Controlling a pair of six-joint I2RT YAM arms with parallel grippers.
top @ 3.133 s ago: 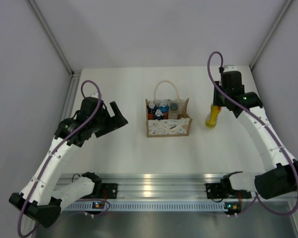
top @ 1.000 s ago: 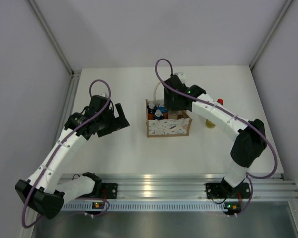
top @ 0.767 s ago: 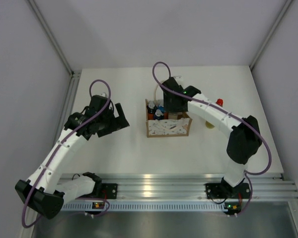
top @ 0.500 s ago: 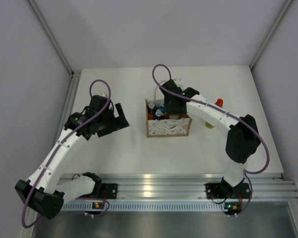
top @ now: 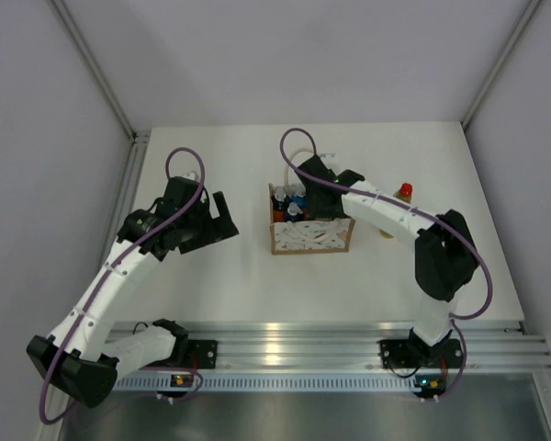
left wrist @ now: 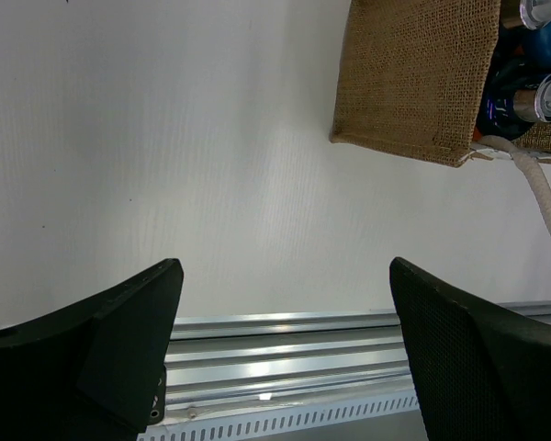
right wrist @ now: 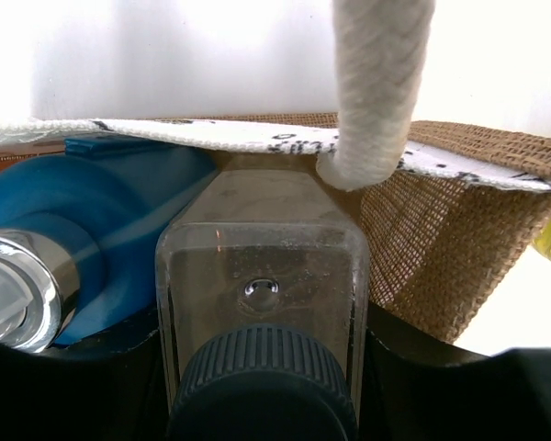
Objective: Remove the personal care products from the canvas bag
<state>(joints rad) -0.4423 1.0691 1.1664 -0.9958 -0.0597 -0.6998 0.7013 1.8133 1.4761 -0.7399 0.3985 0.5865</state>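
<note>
Our right pincer (right wrist: 262,390) has dipped into the tan canvas bag (top: 310,237), grasping the clear grey-capped bottle (right wrist: 262,266) by its wall; left pincer (left wrist: 283,276) waits released.

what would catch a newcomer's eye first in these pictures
The right pincer reaches into the tan canvas bag at centre, and a clear bottle with a dark grey cap fills its wrist view. Right of the bag sits a red-capped yellow bottle, partly hidden by that arm; the left pincer hangs open on the bag's left.
</note>
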